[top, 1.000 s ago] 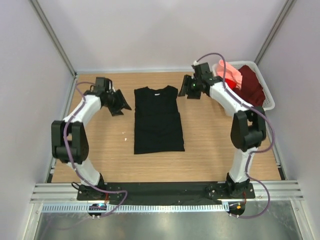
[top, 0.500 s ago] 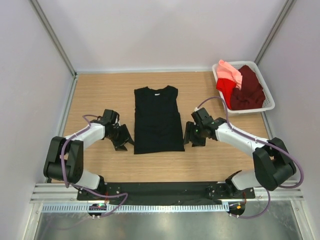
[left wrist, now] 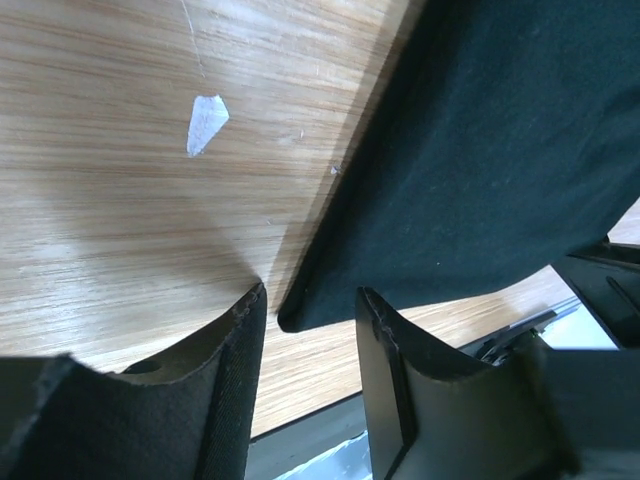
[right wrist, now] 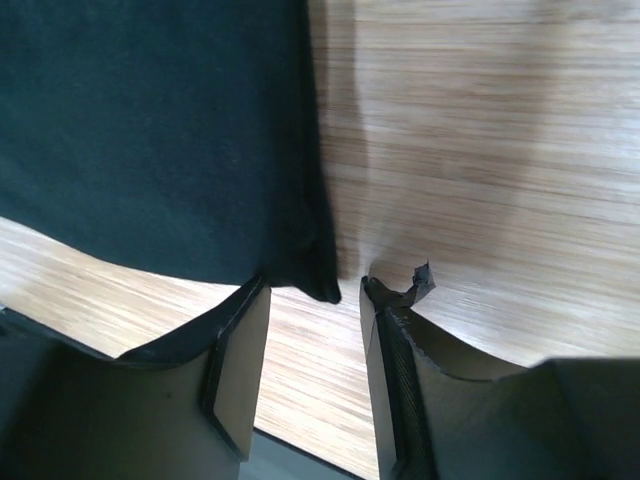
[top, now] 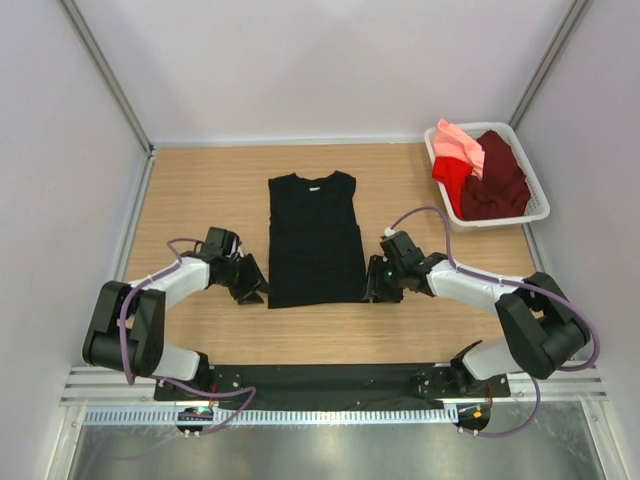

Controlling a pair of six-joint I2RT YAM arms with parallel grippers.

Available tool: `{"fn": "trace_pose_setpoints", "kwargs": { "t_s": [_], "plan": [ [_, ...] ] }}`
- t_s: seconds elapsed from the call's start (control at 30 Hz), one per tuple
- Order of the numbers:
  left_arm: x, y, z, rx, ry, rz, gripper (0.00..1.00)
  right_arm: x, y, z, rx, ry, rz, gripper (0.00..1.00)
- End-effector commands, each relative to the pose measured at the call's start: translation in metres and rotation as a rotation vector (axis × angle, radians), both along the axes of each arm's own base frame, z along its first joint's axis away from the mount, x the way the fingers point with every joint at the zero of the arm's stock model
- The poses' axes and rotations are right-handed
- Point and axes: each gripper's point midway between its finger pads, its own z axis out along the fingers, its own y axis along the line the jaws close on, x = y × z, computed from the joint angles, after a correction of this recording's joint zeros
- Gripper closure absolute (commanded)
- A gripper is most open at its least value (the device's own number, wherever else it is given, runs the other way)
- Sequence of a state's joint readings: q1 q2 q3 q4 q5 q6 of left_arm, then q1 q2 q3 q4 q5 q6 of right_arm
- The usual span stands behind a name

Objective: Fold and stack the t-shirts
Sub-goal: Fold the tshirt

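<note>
Top external shows me the black t-shirt (top: 314, 240) lying flat on the tabletop (top: 200, 190), a smooth narrow rectangle; left claw (top: 254, 289) and right claw (top: 372, 288) both gape released, straddling its near corners.

Wood-grain tabletop (top: 200, 190) is lit evenly; a soft shadow is cast on it just ahead of the left gripper (left wrist: 310, 295). A small white scrap (left wrist: 206, 122) is seen further ahead, twd its left. Pale walls (top: 300, 60) & metal corner posts (top: 105, 75) are set well beyond.
</note>
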State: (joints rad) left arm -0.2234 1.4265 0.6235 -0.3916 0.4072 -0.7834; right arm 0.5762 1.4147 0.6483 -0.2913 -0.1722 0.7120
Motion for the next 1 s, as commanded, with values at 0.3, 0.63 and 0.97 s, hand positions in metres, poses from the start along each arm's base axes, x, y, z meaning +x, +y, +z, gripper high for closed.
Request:
{"fn": "trace_pose_setpoints", "kwargs": {
  "t_s": [0.3, 0.63, 0.97],
  "plan": [
    [-0.015, 0.006, -0.009, 0.077, 0.003, 0.013, 0.64, -0.004, -0.002, -0.011, -0.004, -0.028, -0.011, 0.87],
    [-0.019, 0.006, -0.008, 0.109, -0.002, 0.032, 0.63, -0.004, 0.001, -0.004, 0.014, -0.047, 0.003, 0.99],
    [-0.026, 0.009, -0.02, 0.151, 0.036, 0.081, 0.76, -0.005, -0.001, 0.008, 0.011, -0.069, 0.003, 0.99]
  ]
}}
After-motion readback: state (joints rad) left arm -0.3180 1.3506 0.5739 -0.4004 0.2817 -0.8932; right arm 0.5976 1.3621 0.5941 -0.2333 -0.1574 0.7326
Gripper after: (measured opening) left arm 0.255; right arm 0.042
